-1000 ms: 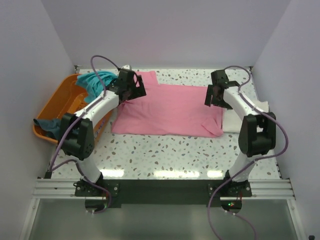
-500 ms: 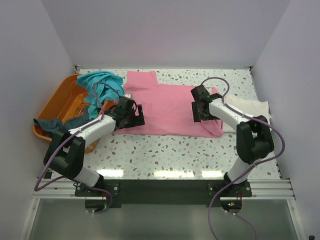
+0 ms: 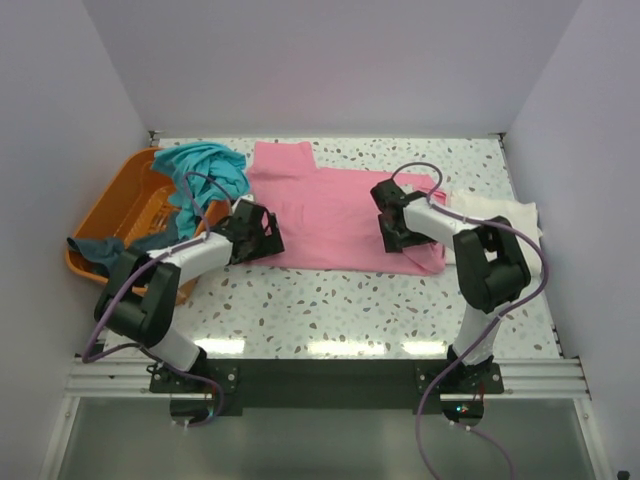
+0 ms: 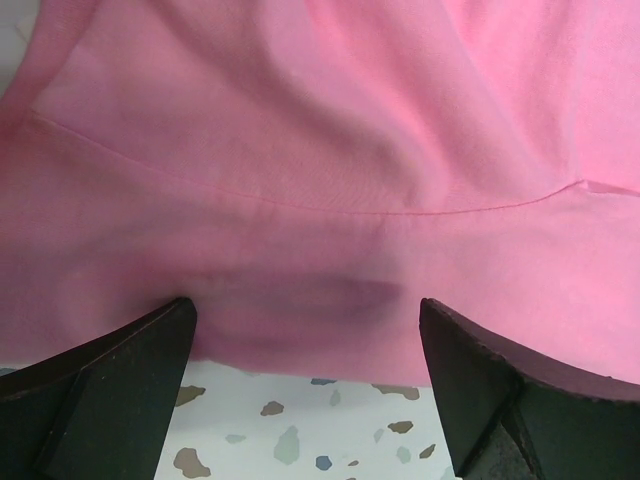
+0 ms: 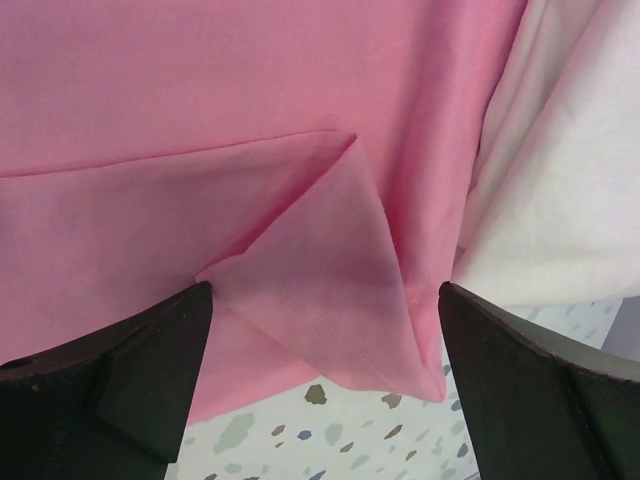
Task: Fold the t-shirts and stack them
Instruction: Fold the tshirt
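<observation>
The pink t-shirt [image 3: 335, 215] lies spread flat on the speckled table. My left gripper [image 3: 268, 238] is open at its near left edge; in the left wrist view the pink hem [image 4: 310, 310] lies between the two black fingers. My right gripper [image 3: 393, 236] is open over the near right corner, where a folded pink flap [image 5: 340, 290] sits between the fingers. The cream-white t-shirt [image 3: 495, 215] lies under the pink one at the right and shows in the right wrist view [image 5: 570, 200]. The teal t-shirt [image 3: 205, 165] and the dark slate-blue t-shirt [image 3: 95, 248] hang on the basket.
An orange plastic basket [image 3: 115, 205] stands at the table's left side, close to my left arm. White walls close the table at the back and both sides. Bare speckled tabletop [image 3: 340, 300] lies in front of the pink shirt.
Both grippers have come down from the shirt's far corners to its near edge. The left one then shifted slightly, and the right one moved a little left.
</observation>
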You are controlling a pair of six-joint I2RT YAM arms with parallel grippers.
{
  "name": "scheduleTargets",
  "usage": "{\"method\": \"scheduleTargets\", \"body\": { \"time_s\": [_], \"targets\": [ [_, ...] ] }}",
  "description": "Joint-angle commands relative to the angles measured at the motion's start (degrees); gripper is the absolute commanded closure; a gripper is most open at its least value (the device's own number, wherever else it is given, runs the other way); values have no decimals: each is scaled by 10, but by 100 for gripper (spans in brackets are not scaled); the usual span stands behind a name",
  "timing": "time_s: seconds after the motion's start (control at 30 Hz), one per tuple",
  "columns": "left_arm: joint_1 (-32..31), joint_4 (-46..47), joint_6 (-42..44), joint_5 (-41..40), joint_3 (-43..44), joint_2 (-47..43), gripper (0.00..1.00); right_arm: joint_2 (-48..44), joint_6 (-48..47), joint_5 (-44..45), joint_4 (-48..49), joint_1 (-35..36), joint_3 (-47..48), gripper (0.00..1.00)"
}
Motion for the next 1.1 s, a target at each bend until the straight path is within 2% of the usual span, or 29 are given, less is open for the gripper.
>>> {"method": "scheduleTargets", "body": {
  "time_s": [0.0,0.17,0.43,0.7,0.73,0.87,0.93,0.97,1.07],
  "targets": [
    [10,-31,-8,-28,-35,8,0,-20,-2,-12,32,4,-7,1],
    [12,-46,-12,-51,-40,-2,0,3,21,35,12,4,-2,1],
    [25,-55,-8,-71,-46,-11,0,-21,91,235,-91,-7,26,1],
    [33,-55,-5,-67,-52,-17,0,-58,93,243,-114,-39,41,1],
    [33,-55,-3,-65,-52,-19,0,-58,95,239,-122,-39,42,1],
    [33,-54,3,-61,-53,-27,0,-101,66,129,-81,-40,14,1],
    [33,-54,7,-61,-52,-30,0,-118,62,110,-65,-41,6,1],
    [33,-54,9,-60,-51,-32,0,-129,34,88,-55,-40,1,1],
    [33,-57,15,-59,-48,-37,0,-181,3,-43,-18,-32,-33,1]
  ]
}}
